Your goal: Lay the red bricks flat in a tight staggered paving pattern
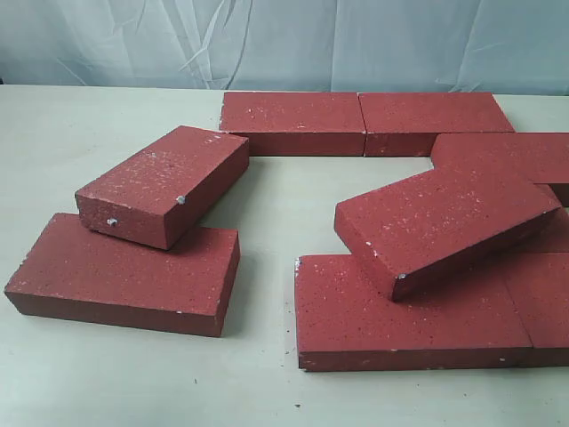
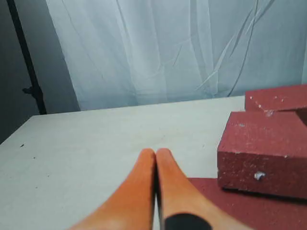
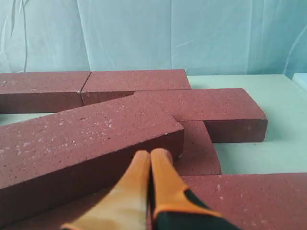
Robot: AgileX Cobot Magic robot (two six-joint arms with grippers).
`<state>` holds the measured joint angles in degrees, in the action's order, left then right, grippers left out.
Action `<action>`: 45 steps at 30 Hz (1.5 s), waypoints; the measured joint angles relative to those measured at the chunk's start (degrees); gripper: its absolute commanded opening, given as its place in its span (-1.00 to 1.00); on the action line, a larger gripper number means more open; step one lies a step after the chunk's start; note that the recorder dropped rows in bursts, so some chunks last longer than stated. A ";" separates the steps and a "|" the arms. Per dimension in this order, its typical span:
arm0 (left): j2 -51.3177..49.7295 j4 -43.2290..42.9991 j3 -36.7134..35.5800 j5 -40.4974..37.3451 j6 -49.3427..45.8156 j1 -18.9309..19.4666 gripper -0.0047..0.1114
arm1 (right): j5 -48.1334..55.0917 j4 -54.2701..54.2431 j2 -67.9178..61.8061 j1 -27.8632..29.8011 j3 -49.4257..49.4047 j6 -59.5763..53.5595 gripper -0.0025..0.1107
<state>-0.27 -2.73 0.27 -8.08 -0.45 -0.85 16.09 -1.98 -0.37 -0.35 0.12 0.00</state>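
Rough dark-red rectangular paving bricks (image 1: 293,120) lie on the pale tabletop (image 1: 267,222) in the exterior view. Two sit end to end at the back, and a tilted left brick (image 1: 164,182) and a tilted right brick (image 1: 444,222) rest on flat ones, with bare table between the groups.

Left wrist view: the orange left claw (image 2: 156,154), fingers pressed together and empty, is near the tilted left brick (image 2: 264,153).

Right wrist view: the right claw (image 3: 150,155), likewise closed on nothing, has its tips at the tilted right brick (image 3: 86,139).

Light was soft and even; red bricks (image 1: 411,227) cast faint shadows on the table (image 1: 71,374); nearby fingers (image 2: 139,191) looked blurred.
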 measured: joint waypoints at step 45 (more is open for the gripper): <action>-35.21 21.35 30.94 16.41 3.03 0.00 -0.92 | -24.25 -9.48 -37.77 0.00 34.32 4.98 -0.97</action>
<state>-35.48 18.62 31.21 8.34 2.58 -0.85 -8.15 -11.45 -38.14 -0.35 34.44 4.98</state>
